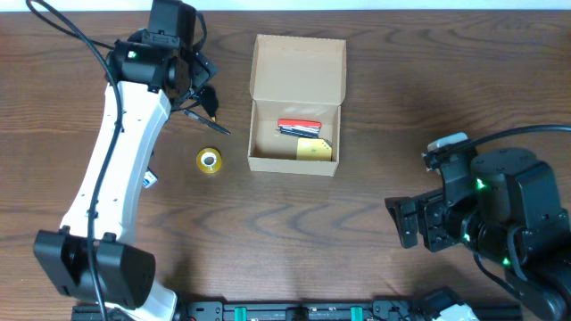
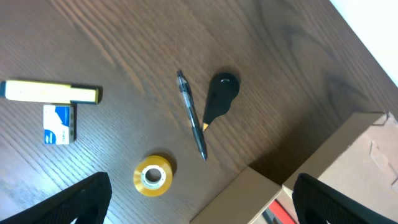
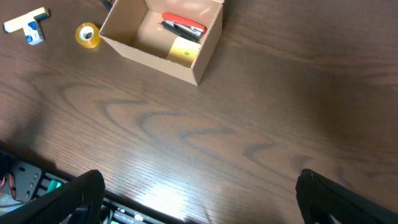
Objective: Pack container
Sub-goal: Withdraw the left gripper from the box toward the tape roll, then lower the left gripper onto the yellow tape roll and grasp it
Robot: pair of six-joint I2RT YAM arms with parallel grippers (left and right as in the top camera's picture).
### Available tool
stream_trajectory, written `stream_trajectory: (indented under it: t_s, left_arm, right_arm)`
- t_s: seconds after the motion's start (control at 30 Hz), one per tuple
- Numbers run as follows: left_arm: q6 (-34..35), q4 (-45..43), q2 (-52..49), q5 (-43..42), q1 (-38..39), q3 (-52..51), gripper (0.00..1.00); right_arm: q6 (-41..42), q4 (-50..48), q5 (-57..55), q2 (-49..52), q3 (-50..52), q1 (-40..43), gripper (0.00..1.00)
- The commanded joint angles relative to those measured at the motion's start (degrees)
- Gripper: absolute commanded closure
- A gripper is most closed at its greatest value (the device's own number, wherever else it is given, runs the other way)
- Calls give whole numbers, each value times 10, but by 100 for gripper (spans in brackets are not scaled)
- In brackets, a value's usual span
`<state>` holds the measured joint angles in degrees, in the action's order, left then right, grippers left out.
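Note:
The container [image 1: 294,160], a tan cardboard box with its lid flap [image 1: 299,64] standing open, sits mid-table. Inside lie a red and black item [image 1: 299,127] and a yellow item [image 1: 314,150]. In the left wrist view only the container's near corner [image 2: 261,193] shows. My left gripper [image 1: 198,89] hovers open to the left of the box, above a black pen [image 2: 191,115] and a black teardrop-shaped piece [image 2: 221,96], with nothing between its fingers. A yellow tape roll [image 2: 153,175] lies just below them. My right gripper [image 1: 406,218] is open and empty, well right of and nearer than the box.
A yellow and white marker-like stick [image 2: 50,92] and a small blue and white pack [image 2: 59,123] lie left of the tape roll. The table's front edge with a black rail [image 3: 37,180] runs close under the right gripper [image 3: 202,199].

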<state>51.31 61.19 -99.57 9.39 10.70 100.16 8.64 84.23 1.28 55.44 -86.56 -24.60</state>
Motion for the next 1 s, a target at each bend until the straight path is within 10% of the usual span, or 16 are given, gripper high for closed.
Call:
stream_trajectory:
  t_s: [0.0, 0.43, 0.97]
  left_arm:
    - [40, 6, -32, -16, -3, -4, 8]
    - [145, 172, -98, -67, -12, -6, 5]
    - [145, -59, -98, -183, -9, -178, 2]
  right_arm:
    - [-6, 1, -6, 0, -7, 4, 1]
    - [-6, 1, -6, 0, -7, 4, 1]
    - [-6, 1, -6, 0, -7, 4, 1]
